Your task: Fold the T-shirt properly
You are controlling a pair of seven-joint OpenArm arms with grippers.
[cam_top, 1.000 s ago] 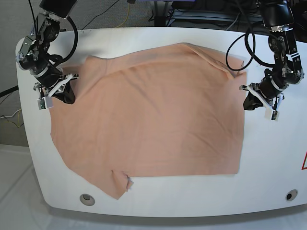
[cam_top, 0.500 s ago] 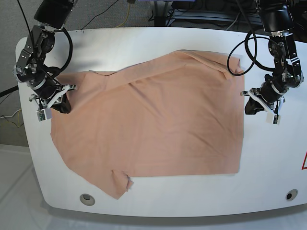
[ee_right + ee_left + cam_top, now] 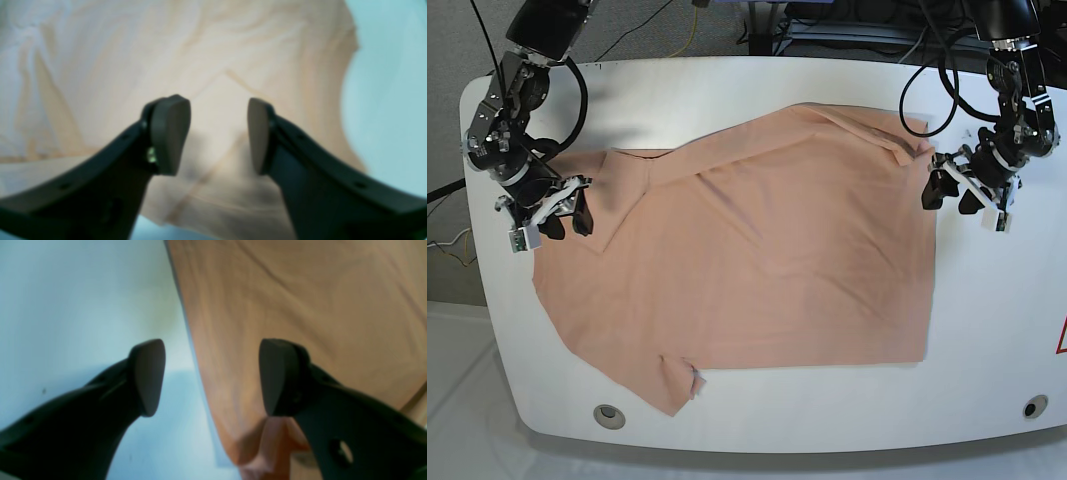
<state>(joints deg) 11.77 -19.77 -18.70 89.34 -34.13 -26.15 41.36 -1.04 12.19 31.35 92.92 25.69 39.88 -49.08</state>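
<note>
The peach T-shirt [image 3: 757, 250] lies spread flat over the white table [image 3: 727, 90], with a small folded flap at its far right corner. My left gripper [image 3: 949, 195] is open at the shirt's right edge. In the left wrist view the two fingers of that gripper [image 3: 211, 376] straddle the cloth's border [image 3: 300, 290], holding nothing. My right gripper [image 3: 568, 222] is open at the shirt's left edge. In the right wrist view this gripper [image 3: 218, 135] hangs just above wrinkled cloth [image 3: 200, 50], with nothing between its pads.
Cables and equipment run behind the table's far edge. Two round holes [image 3: 608, 414] [image 3: 1030, 407] sit near the front edge. A red mark [image 3: 1061, 338] shows at the right edge. Bare table [image 3: 83, 290] lies outside each gripper.
Both grippers have gone from shut to open and let go of the shirt's side edges. The cloth has settled onto the table. The left gripper moved toward the far edge.
</note>
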